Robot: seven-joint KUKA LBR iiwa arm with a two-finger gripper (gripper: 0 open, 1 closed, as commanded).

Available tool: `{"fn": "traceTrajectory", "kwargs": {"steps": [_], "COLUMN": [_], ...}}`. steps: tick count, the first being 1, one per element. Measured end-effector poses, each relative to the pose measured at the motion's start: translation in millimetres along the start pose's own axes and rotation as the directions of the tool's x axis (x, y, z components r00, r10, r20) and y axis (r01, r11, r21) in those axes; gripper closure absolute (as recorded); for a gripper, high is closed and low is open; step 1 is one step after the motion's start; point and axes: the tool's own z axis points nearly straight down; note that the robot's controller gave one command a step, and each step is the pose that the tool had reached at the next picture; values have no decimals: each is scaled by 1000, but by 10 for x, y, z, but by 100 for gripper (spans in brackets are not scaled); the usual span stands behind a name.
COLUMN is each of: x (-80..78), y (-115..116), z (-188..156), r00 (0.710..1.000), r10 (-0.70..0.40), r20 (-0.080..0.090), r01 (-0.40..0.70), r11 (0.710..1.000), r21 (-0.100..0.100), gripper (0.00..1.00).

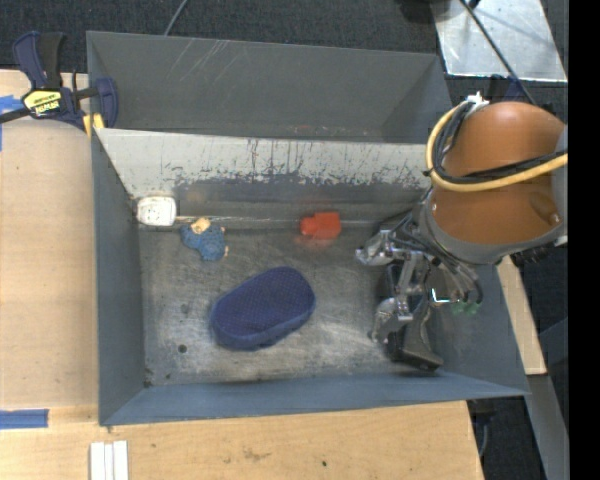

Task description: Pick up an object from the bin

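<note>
Camera view puts a dark lump [417, 351] at the bin's [120, 268] front-right corner, just under the gripper [390, 293]. I cannot tell how far open it is or whether it holds anything. So close to the sloping wall, a grasp could scrape metal or slip off.

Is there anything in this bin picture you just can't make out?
- Camera view: the black thing in the front right corner of the bin is partly covered by the pincer, so its shape is unclear.
- Camera view: the floor at the right side is partly hidden under the arm's grey gripper and wrist.
- Camera view: the blue and yellow thing near the back wall is too small to identify.
</note>
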Motion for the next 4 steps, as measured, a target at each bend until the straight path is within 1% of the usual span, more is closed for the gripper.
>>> {"fn": "traceTrajectory", "kwargs": {"steps": [1, 2, 3, 4], "x": [-212, -610, -622, -559], "y": [1288, 582, 587, 405], "z": [317, 1419, 1393, -228], "r00": [998, 992, 992, 985], "r10": [59, -125, -125, -171], "r20": [8, 10, 14, 17], "r01": [-59, 125, 125, 171], "r11": [998, 992, 992, 985], "r21": [-4, -4, -2, 3], "gripper": [0, 0, 100, 100]}}
